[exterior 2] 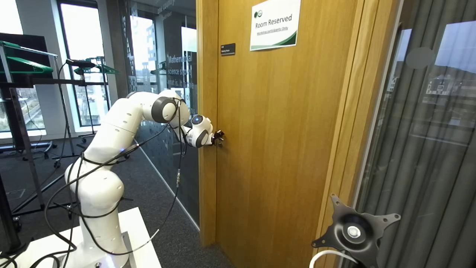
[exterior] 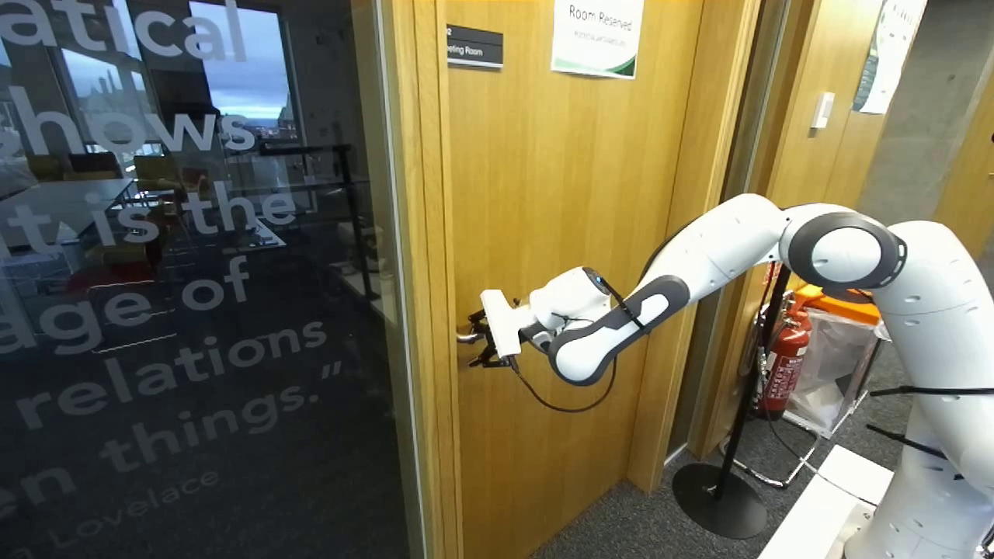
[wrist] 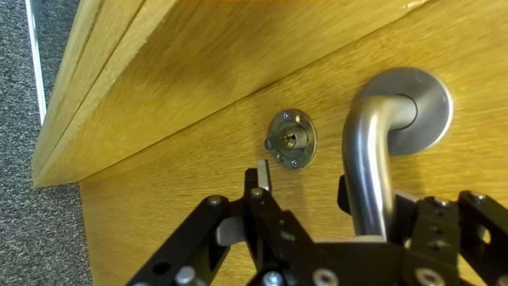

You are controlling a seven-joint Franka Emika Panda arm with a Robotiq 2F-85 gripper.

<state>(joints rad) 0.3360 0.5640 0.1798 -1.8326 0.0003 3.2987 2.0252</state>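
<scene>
My gripper [wrist: 303, 184] is open at the wooden door [exterior: 571, 178]. A bent silver lever handle [wrist: 367, 159] comes out of a round metal plate [wrist: 424, 119] on the door. In the wrist view the handle crosses in front of the right finger, and the left finger stands apart from it. I cannot tell whether the right finger touches the handle. A round lock with a keyhole [wrist: 291, 139] sits beside the handle, just beyond the left fingertip. The gripper shows at the handle in both exterior views [exterior: 475, 340] [exterior 2: 219, 135]. The handle's lower end is hidden by the gripper.
A wooden frame [exterior 2: 207, 167] borders the door, with a glass wall [exterior: 233, 435] beside it. A black stand base [exterior: 719, 501], a fire extinguisher [exterior: 787, 361] and an orange-topped bin [exterior: 842, 304] stand near the arm. A black bracket [exterior 2: 353, 230] is in the foreground. Cables [exterior 2: 126, 150] hang along the arm.
</scene>
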